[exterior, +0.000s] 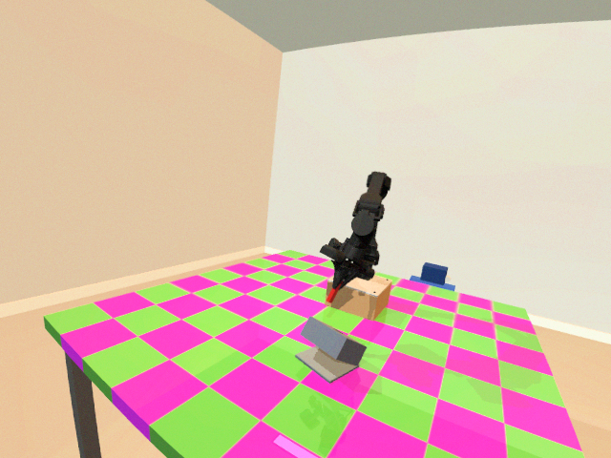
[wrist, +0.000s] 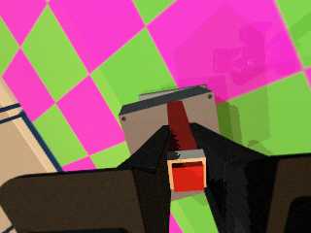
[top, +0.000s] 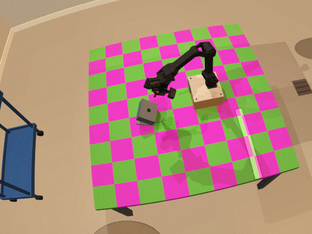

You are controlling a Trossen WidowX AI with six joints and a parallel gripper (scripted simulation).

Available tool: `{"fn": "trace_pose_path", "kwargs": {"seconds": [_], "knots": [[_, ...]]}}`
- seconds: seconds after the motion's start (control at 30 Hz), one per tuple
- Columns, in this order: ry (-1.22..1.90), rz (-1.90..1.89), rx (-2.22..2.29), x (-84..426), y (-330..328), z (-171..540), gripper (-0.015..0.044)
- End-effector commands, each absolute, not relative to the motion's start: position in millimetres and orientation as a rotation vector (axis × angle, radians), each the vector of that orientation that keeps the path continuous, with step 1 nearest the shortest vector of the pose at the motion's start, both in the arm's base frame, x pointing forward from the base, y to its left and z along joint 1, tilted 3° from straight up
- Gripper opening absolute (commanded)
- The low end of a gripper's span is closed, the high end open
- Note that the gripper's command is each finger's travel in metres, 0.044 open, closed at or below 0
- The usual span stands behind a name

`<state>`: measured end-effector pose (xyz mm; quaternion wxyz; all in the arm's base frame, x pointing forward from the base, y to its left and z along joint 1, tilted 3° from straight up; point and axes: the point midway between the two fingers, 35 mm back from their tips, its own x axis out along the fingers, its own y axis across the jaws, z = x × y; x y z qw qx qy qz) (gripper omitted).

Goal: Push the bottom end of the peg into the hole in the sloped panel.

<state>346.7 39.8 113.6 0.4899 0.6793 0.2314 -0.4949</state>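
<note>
I have the red peg [wrist: 181, 127] in my hand [wrist: 187, 146]. The hand is squeezed tight on it, near its top end. The peg has flat sides, and I can see its square top [wrist: 189, 178] close to the wrist camera. The long part points away from me, down toward the panel [wrist: 146, 125].

The peg is up in the air, not touching the panel. From the side, its low end [exterior: 330, 296] hangs above the desk [exterior: 207, 355], a bit behind the panel [exterior: 329, 340] and higher than it. From above, the peg [top: 155, 94] is just past the panel's far top corner [top: 151, 102], on the side where the arm's wooden block [top: 205, 91] stands.

The panel leans, so its gray face looks up toward the arm. I think that is why I hold the peg tilted and not straight up and down: the low end has to go in the same way the hole [top: 148, 110] points. In the wrist view the peg covers the spot where the hole should be, so I cannot see the hole there.

I think I am lining up now. Next I must bring the peg lower and closer, and match its flat sides to the hole before pushing.
</note>
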Motion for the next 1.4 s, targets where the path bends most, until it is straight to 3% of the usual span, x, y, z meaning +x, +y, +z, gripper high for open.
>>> {"fn": "trace_pose_path", "kwargs": {"seconds": [0.0, 1.37], "knots": [[0.553, -1.174, 1.655, 347.4, 46.4, 118.2, 0.0000], [0.568, -1.005, 1.634, 349.0, 99.1, 128.5, 0.0000]]}}
